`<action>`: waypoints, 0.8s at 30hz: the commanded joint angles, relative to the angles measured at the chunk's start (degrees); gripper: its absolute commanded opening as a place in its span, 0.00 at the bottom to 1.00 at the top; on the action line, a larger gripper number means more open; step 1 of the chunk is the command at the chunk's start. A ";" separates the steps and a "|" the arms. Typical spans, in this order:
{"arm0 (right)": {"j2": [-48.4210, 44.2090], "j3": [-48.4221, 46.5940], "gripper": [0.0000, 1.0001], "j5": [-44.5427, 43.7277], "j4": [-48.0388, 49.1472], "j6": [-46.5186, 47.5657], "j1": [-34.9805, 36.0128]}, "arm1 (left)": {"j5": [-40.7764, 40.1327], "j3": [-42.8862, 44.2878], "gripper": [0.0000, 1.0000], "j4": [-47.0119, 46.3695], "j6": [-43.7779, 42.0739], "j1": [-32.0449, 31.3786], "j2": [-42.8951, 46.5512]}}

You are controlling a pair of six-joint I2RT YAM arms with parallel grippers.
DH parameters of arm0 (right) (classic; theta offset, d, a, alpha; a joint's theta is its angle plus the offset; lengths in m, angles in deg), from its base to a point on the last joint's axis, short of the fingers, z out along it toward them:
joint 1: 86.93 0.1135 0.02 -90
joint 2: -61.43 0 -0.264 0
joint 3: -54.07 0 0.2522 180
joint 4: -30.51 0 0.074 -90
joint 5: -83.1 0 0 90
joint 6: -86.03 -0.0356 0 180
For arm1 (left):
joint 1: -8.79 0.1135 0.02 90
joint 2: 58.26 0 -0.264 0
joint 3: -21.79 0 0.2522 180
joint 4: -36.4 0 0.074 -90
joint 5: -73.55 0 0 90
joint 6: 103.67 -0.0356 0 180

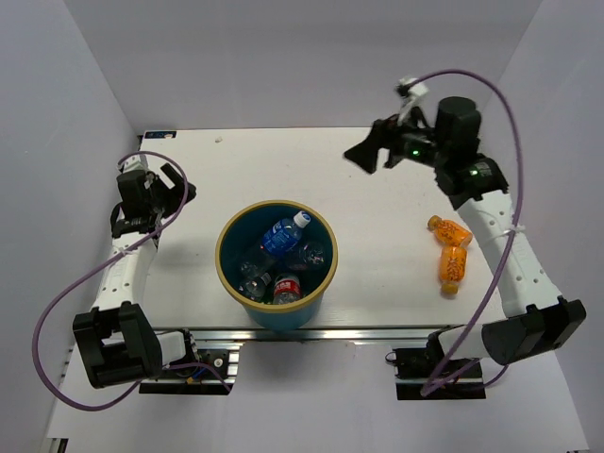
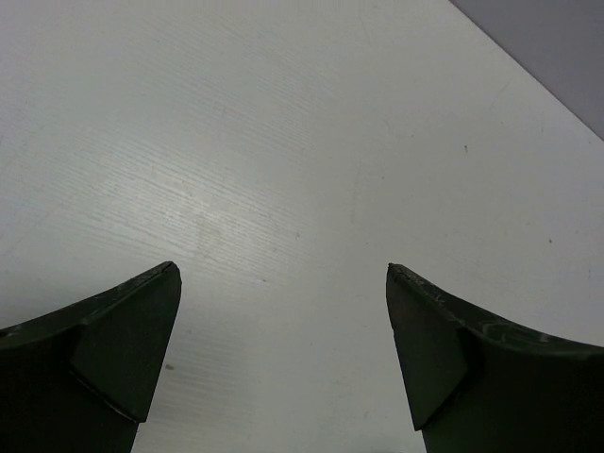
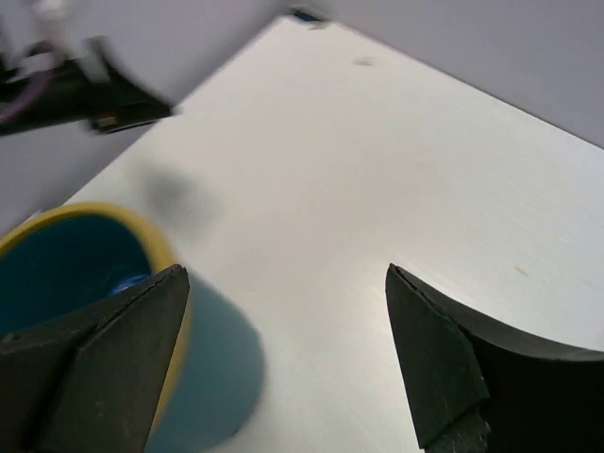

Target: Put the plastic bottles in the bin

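plastic bottles (image 1: 281,236), several clear ones, lie inside bin (image 1: 283,316), centre of near edge of desk (image 1: 377,198). two orange bottles (image 1: 453,269) lie touching each other near right edge. left gripper (image 2: 283,274): wide, empty, by left edge. right gripper (image 3: 283,274): wide, empty, far right.

The bin (image 1: 283,319) is teal-blue with a tan-yellow rim. Inside it, one clear bottle (image 1: 279,236) has a blue label and a white cap, and a second bottle (image 1: 287,288) has a red label. Two orange bottles (image 1: 452,268) lie on the white table (image 1: 377,236). The arms (image 1: 127,269) are white with black joints and the cables (image 1: 40,344) are purple. The left gripper (image 2: 283,283) and right gripper (image 3: 283,283) look near black.
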 commanded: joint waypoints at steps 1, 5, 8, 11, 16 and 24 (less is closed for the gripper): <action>-2.08 3.58 0.89 -7.82 0.26 -3.36 -10.77 | 1.48 4.88 0.98 -2.17 -0.73 0.27 0.11; 1.07 8.34 0.89 -26.91 -8.69 -0.13 -21.95 | 5.87 7.61 0.98 -4.97 -0.29 0.27 -2.36; 2.84 12.80 0.89 -32.96 -10.83 19.88 -24.16 | 7.89 7.79 0.98 -6.91 0.33 0.27 -4.38; 3.98 18.00 0.89 -34.38 -12.75 36.50 -27.15 | 8.95 9.54 0.98 -6.74 -0.02 0.27 -7.01; 6.53 23.09 0.89 -42.10 -13.12 45.59 -28.82 | 11.67 10.34 0.98 -9.90 1.38 0.27 -8.69; 16.37 24.07 0.89 -41.67 -14.08 47.61 -30.23 | 11.59 11.39 0.98 -9.64 1.30 0.27 -11.15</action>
